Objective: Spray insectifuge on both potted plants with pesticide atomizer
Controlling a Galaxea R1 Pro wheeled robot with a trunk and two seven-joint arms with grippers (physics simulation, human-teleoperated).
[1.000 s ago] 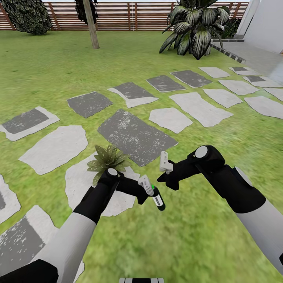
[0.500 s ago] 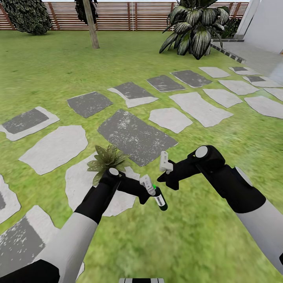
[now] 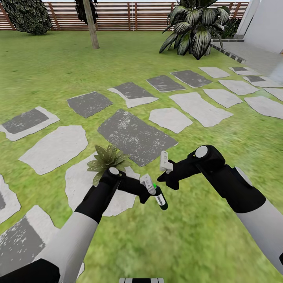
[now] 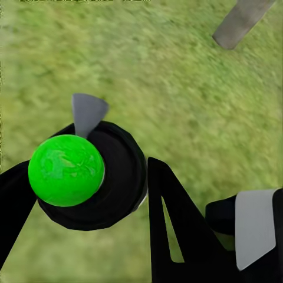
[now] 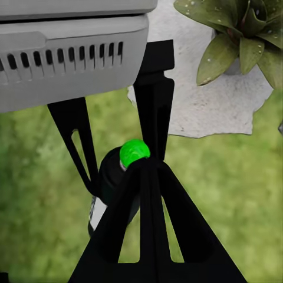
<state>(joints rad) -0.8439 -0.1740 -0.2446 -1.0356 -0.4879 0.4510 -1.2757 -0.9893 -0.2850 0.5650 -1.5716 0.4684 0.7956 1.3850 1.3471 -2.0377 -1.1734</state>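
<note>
The left gripper (image 3: 150, 188) pinches the pesticide atomizer (image 3: 159, 198) at its neck; the rigid, light bottle probably suits that hold. The right gripper's (image 3: 165, 165) closure cannot be told.

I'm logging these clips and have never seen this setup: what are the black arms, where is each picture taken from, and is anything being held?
It is a simulated two-armed robot on a garden lawn. The wide picture comes from its head, looking down over both arms; the other two come from cameras near each gripper. The left gripper is shut on the pesticide atomizer, a dark bottle with a green cap. The right gripper hovers just beside it; whether it is open or shut is unclear. A small potted plant sits on a pale stepping stone by the left arm.
</note>
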